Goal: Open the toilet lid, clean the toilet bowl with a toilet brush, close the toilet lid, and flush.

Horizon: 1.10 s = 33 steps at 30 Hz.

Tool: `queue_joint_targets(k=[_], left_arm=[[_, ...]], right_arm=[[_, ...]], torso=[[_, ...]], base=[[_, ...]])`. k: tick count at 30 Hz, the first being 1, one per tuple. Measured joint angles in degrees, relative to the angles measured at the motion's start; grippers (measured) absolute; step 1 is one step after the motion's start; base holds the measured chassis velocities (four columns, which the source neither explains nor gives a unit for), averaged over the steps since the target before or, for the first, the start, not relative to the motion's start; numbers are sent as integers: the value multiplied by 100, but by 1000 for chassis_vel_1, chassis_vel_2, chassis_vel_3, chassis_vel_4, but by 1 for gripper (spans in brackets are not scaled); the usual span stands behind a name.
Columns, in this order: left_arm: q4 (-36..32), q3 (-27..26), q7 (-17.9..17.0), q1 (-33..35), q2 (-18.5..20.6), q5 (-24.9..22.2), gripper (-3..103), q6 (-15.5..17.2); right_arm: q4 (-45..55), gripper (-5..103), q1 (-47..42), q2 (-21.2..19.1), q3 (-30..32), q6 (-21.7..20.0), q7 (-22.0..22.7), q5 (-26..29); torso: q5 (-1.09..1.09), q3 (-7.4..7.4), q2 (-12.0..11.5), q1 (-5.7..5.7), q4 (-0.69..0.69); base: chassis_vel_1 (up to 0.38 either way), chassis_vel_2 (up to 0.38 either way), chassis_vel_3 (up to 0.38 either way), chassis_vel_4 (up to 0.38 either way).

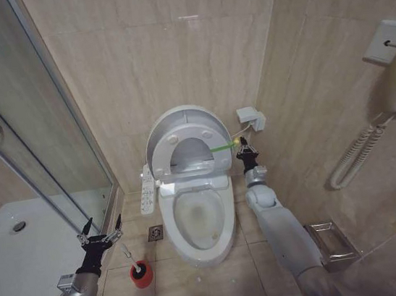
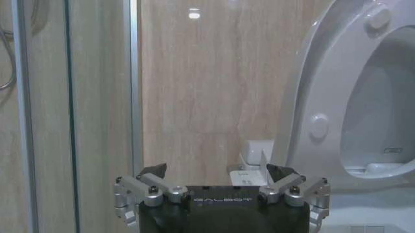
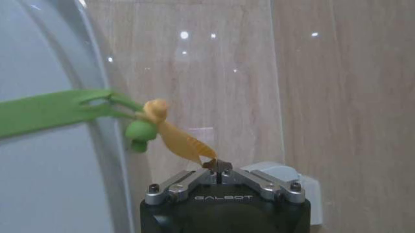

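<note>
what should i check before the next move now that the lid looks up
1. Large glossy white oval toilet lid still being raised, not yet fully back: not ok.
2. Right gripper shut on the green-yellow strap at the lid's edge, not yet let go: not ok for moving away.
3. White ceramic toilet bowl uncovered: not ok, the white seat ring is up with the lid.
4. Toilet brush with thin white handle standing in its round red holder on the floor: ok.
5. Left gripper open, empty and to the left of the brush: ok.
6. Whether the lid stays up unaided: cannot tell.
</note>
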Motion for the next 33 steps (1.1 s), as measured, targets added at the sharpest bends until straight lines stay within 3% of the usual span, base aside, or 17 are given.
queue_joint_targets(k=[16,33], left_arm=[[0,0,0,0,0,0,100,0],[0,0,0,0,0,0,100,0]], right_arm=[[-1224,0,1020,205,87,130,46,-203],[-1462,0,1558,104,-69,117,65,-162]], torso=[[1,1,0,0,1],[1,1,-1,0,0]], base=[[0,0,0,0],[0,0,0,0]])
